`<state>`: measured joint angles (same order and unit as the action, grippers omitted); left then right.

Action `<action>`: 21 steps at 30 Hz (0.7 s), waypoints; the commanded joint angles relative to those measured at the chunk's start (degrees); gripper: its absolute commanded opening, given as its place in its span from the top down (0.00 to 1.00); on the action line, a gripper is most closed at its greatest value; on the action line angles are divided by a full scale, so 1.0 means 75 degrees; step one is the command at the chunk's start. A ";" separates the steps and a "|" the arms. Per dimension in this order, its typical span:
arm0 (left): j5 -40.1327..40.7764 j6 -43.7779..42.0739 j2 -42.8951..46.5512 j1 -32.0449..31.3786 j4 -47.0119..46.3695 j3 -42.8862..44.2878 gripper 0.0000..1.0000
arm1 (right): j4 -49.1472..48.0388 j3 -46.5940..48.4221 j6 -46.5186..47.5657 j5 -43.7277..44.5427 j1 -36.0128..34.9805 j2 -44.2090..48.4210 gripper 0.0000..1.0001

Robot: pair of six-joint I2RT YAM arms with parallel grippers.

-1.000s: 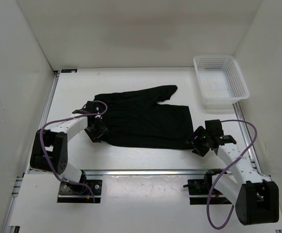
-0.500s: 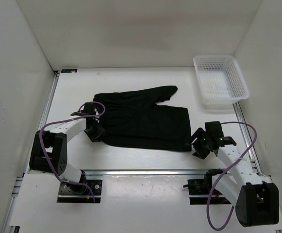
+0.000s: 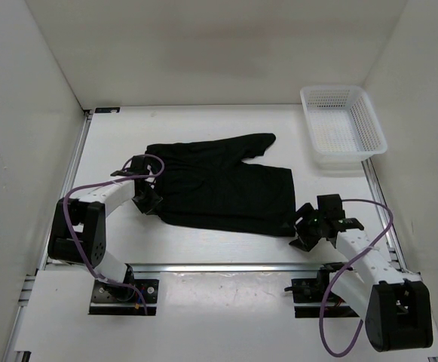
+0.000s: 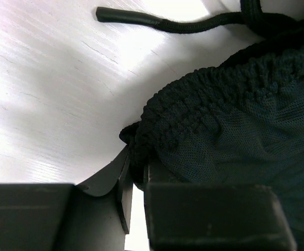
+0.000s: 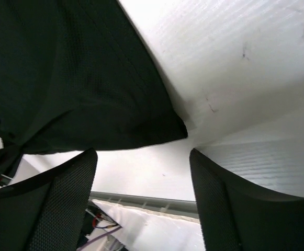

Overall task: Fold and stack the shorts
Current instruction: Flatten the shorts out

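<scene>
The black shorts lie spread flat in the middle of the table, waistband to the left and legs to the right. My left gripper is at the near left corner of the waistband. In the left wrist view it is shut on the gathered waistband edge of the shorts, and a drawstring trails onto the table beyond. My right gripper stands open at the near right leg corner. The right wrist view shows the hem corner of the shorts just ahead of the open gripper, touching neither finger.
A white mesh basket sits at the back right against the wall. White walls close in the table on the left, back and right. An aluminium rail runs along the near edge, between the arm bases.
The left gripper has shut on the waistband corner. The right gripper has moved left and nearer, up to the leg's hem corner, and opened a little wider.
</scene>
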<state>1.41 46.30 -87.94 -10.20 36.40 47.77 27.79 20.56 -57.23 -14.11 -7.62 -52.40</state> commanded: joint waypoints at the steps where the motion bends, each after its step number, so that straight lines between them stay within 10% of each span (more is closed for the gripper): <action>1: 0.0035 -0.0104 -0.0052 0.0035 -0.0108 0.0147 0.89 | -0.0435 -0.0210 -0.0221 0.0018 -0.0016 -0.0301 0.25; 6: -0.0188 -0.0173 0.0146 0.0035 -0.0108 0.0147 0.89 | -0.1044 -0.0070 -0.0221 0.0684 -0.0016 -0.0899 0.42; 10: -0.0352 -0.0256 0.0615 0.0035 -0.0026 0.0333 0.89 | -0.1093 0.0433 0.0072 0.1188 -0.0016 -0.1298 1.00; 21: -0.0025 -0.1088 0.1846 0.0035 0.2480 0.3717 0.89 | 0.1178 0.3608 0.1863 0.2454 -0.0016 0.0001 1.00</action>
<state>-0.82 40.88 -80.07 -10.22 48.47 68.79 30.74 40.60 -49.58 -0.91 -7.68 -55.20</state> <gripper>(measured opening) 0.216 0.005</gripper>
